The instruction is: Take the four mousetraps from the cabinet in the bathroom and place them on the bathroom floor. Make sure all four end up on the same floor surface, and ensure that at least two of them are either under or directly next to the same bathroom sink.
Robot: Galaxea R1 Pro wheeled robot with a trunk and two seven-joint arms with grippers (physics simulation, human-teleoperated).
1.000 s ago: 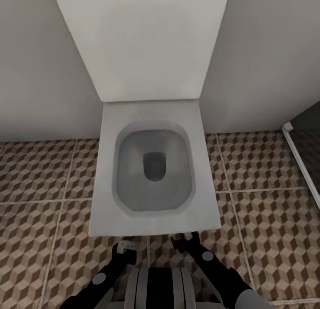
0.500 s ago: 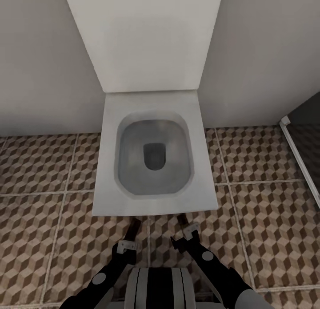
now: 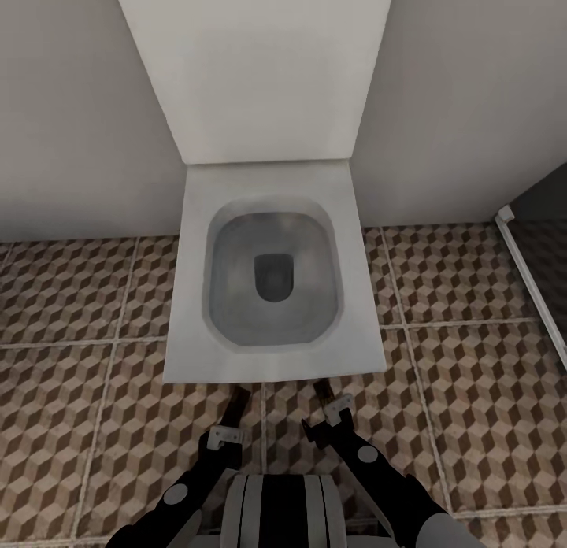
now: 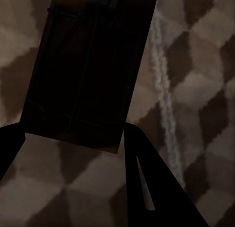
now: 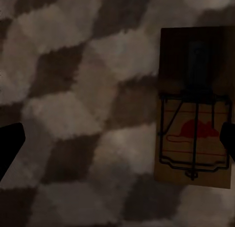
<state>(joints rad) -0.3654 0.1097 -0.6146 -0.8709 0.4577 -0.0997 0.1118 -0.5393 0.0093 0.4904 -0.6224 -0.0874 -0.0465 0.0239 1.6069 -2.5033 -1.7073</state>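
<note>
I am facing a white toilet (image 3: 197,327) that stands against the far wall (image 3: 71,107), and the bathroom floor (image 3: 79,312) with the cube pattern lies all around it. No sink and no cabinet are visible from here.

My left gripper (image 3: 224,434) hangs low, just near of the toilet's front edge. It is clenched on one mousetrap (image 4: 83,70): in the left wrist view the dark board sits between the two fingers and both seem to touch its long edges.

My right gripper (image 3: 329,418) is just to the right of it, and a second mousetrap (image 5: 195,109) shows there with its red spot and black wire. In the right wrist view the fingers stand wide apart and the board is against only one of them, so I cannot tell whether this claw really grasps it.

I judge these traps to be light, stiff and thin, so they will not bend, but they can slip or rotate between smooth pads. The good place to hold is across the bare wooden edges, away from the wire bar in the middle. I think both traps must go near a sink, so here is not the place to lay them down.
</note>
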